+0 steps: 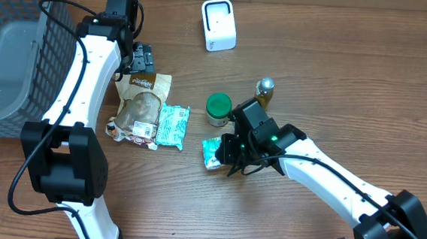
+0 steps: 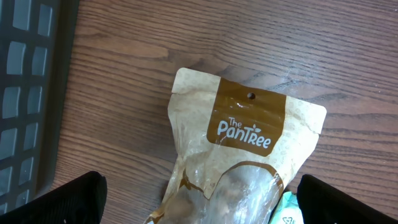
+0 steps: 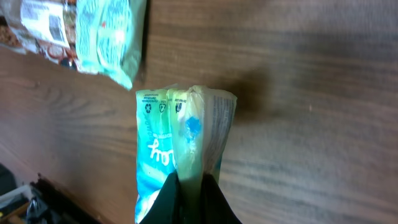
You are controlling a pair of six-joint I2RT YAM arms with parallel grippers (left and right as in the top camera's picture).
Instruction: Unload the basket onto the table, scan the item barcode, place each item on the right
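Note:
My right gripper (image 1: pixel 228 152) is shut on a teal snack packet (image 3: pixel 181 134), pinching its crimped edge so the packet stands on edge just above the wood; from overhead that packet (image 1: pixel 212 152) sits left of the gripper. The white barcode scanner (image 1: pixel 218 25) stands at the back of the table. My left gripper (image 2: pixel 202 205) is open and hovers over a brown "The PanTree" pouch (image 2: pixel 249 143), its fingers either side of the pouch and apart from it. Overhead, the left gripper (image 1: pixel 142 58) is at the pouch's (image 1: pixel 141 103) far end.
A second teal packet (image 1: pixel 172 126) lies beside the pouch. A green-lidded jar (image 1: pixel 218 108) and a silver-capped bottle (image 1: pixel 264 91) stand just behind my right gripper. A dark plastic basket (image 1: pixel 15 45) fills the left edge, close to my left arm.

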